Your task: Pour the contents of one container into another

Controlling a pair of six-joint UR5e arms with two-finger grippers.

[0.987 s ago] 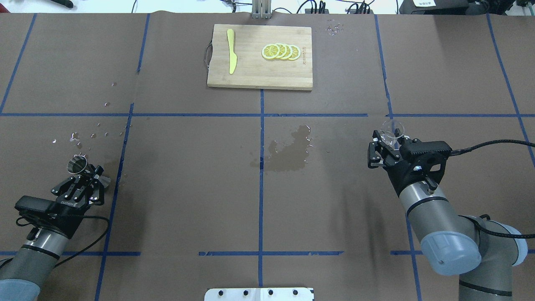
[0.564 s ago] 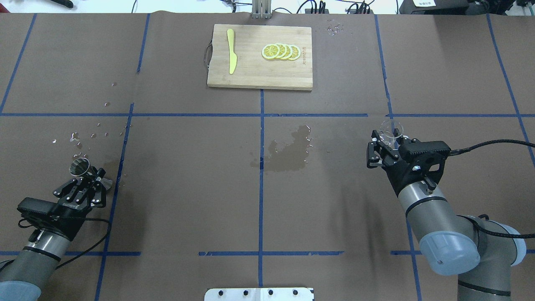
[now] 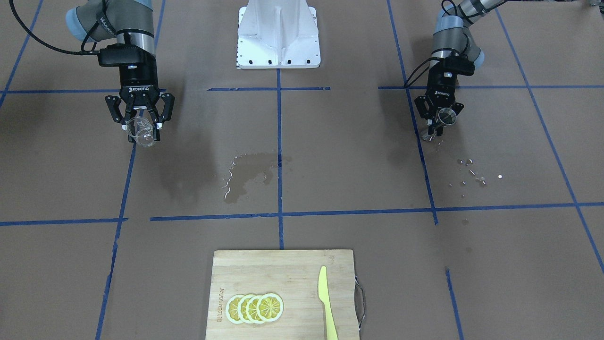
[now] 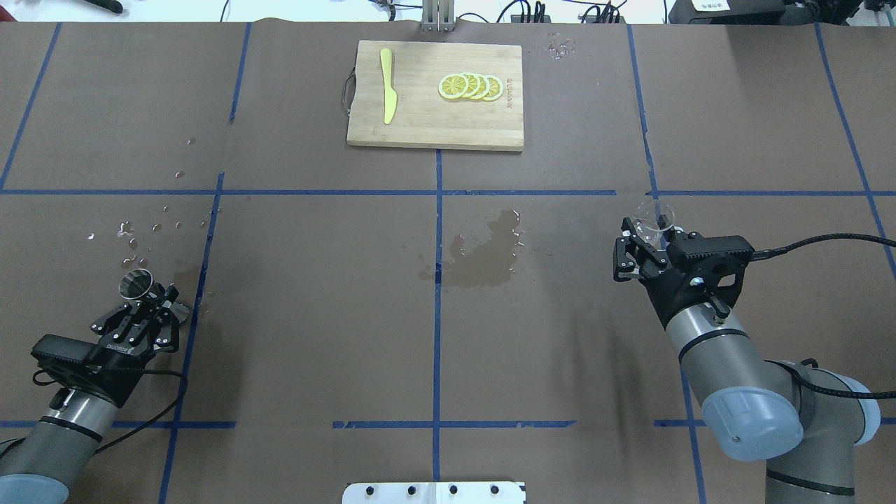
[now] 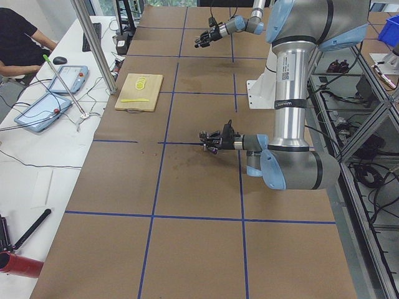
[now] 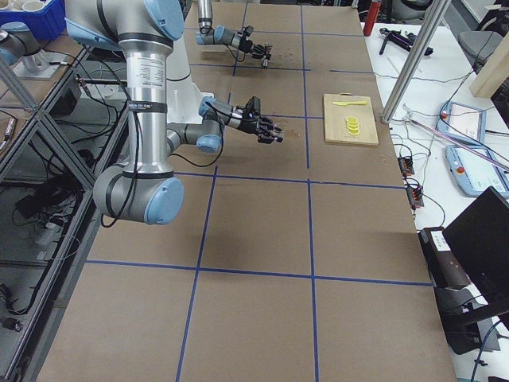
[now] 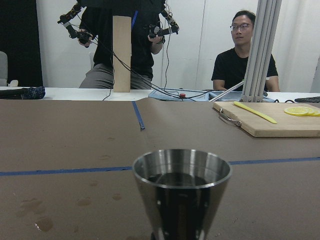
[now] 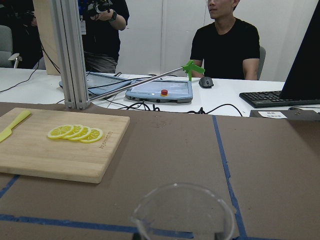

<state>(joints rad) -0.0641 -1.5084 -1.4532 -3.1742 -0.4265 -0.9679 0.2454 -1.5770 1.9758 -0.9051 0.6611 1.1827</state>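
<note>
The left gripper [image 4: 159,302] sits low at the table's near-left side, its fingers closed on the narrow waist of the steel jigger [image 4: 136,282], which stands upright with its mouth up; the wrist view shows a dark inside below the rim, and whether its base touches the table [image 4: 315,336] cannot be told. It is just beside a blue tape line [image 4: 198,280] that runs from near to far, with scattered droplets [image 4: 140,227] on the paper a little beyond it. The right gripper [image 4: 647,234] is on the opposite side, raised off the surface, its fingers clamped around the clear glass tumbler [image 4: 656,215], whose rim shows upright at the foot of the right wrist view. The two grippers are well apart, and the brown stretch between them carries a dark wet patch [image 4: 490,252] next to the centre tape line. At the far edge lies a wooden cutting board [image 4: 434,122], with lemon slices [image 4: 470,86] on its right half and a yellow knife [image 4: 387,85] on its left half, well away from both arms. In the front-facing view the tumbler [image 3: 140,131] hangs over bare table, with the jigger [image 3: 446,116] at the other side
</note>
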